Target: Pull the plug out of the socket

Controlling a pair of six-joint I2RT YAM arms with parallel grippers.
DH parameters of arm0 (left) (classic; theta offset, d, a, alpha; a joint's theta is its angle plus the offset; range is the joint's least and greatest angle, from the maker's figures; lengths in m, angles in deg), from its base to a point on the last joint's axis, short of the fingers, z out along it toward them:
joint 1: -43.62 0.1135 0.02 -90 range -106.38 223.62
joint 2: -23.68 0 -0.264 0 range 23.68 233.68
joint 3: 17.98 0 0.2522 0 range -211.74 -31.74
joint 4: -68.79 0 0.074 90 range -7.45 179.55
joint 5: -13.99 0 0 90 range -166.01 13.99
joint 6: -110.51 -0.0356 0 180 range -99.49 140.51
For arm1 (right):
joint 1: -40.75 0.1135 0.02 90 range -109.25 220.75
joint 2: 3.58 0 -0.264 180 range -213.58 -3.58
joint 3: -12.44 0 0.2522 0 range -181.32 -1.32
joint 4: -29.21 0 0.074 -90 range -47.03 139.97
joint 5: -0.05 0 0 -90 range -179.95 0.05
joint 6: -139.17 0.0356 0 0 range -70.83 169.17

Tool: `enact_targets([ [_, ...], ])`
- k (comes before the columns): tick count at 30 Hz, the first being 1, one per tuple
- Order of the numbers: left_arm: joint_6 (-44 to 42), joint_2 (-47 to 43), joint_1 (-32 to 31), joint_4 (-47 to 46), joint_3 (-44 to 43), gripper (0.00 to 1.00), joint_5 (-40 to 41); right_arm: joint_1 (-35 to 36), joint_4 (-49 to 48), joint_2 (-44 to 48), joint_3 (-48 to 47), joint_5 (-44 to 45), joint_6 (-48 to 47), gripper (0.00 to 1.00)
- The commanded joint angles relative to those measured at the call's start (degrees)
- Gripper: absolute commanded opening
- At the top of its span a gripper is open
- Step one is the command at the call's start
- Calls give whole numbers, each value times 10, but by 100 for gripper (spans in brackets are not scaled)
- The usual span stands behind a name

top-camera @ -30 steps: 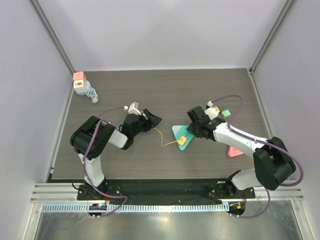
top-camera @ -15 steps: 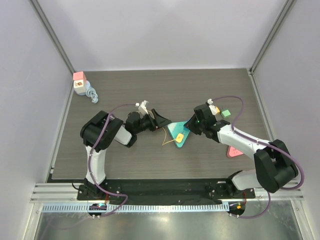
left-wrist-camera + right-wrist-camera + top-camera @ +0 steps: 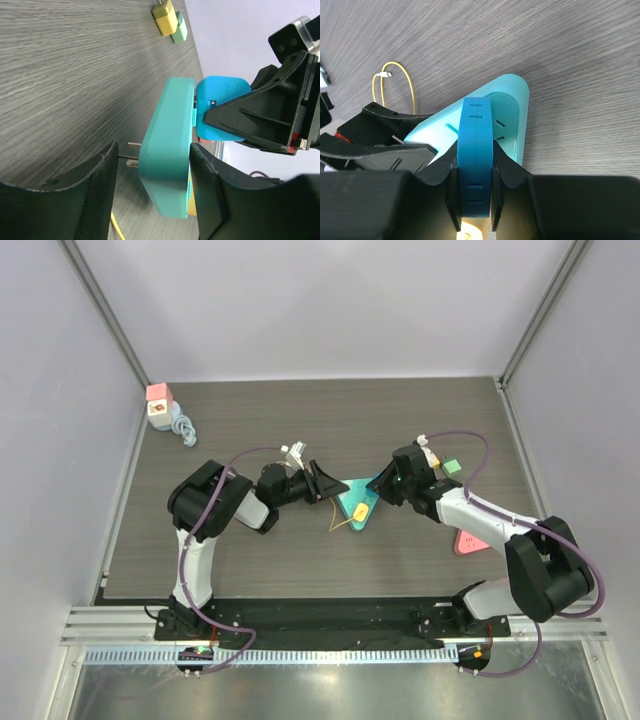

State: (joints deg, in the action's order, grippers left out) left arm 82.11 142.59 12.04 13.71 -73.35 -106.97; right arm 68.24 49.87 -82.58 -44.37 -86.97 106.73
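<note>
Plug (image 3: 475, 150) clamped in right gripper (image 3: 474, 172); left gripper (image 3: 152, 165) straddles teal socket (image 3: 170, 115) mid-frame, grip unclear. Bracing step; next needs a firm hold, then a straight pull.

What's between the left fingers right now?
The teal socket, seen in the left wrist view, with open space between its pronged side and one finger.

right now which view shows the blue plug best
Right wrist: the plug sits large at the centre, edge-on, clamped in the right end effector and seated against the socket. Left wrist shows its flat side, partly covered by that end effector. From the top it is tiny and mostly hidden.
</note>
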Motion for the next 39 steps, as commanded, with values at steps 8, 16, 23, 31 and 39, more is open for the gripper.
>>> enact_targets([
  [8,1,4,-13,-32,-16,67,-13,-9,-64,-8,1,-7,24,1],
  [16,-31,-28,-12,8,-1,70,16,-34,-64,25,31,1,37,1],
  [23,-25,-16,-15,13,-11,62,7,-38,-65,11,25,-13,44,1],
  [31,-21,-3,-27,13,-26,65,0,-37,-120,-13,26,-41,68,1],
  [39,-25,-4,-39,1,-31,58,2,-2,-145,-50,24,-35,78,1],
])
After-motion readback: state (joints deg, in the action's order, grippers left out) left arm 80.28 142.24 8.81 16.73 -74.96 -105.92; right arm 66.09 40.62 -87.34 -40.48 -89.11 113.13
